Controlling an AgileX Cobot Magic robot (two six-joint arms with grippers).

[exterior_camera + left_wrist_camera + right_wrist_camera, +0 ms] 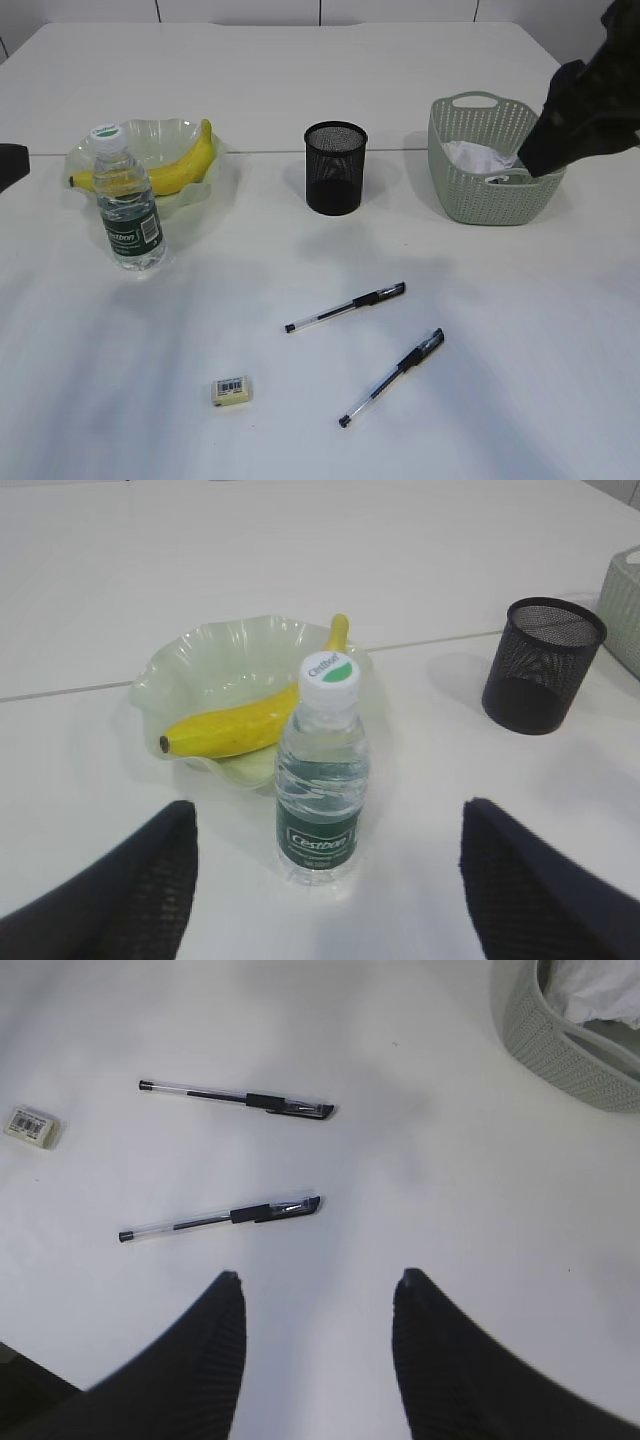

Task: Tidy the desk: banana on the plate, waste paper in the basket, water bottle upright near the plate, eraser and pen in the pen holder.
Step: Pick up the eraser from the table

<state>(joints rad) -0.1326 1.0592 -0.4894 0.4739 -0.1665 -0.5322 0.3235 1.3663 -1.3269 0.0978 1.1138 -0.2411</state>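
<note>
The banana (185,165) lies on the pale green plate (150,135); both show in the left wrist view, banana (230,725), plate (200,655). The water bottle (128,205) stands upright in front of the plate, also in the left wrist view (322,770). White waste paper (478,158) lies in the green basket (490,195). Two pens (345,306) (392,376) and a yellow eraser (231,390) lie on the table. The black mesh pen holder (335,168) stands mid-table. My left gripper (325,825) is open and empty, well short of the bottle. My right gripper (315,1280) is open and empty, up by the basket.
The right arm (585,105) hangs high over bare table in front of the basket. In the right wrist view the pens (235,1100) (220,1218) and eraser (32,1126) lie left of the basket (560,1045). The pen holder (540,665) stands right of the bottle.
</note>
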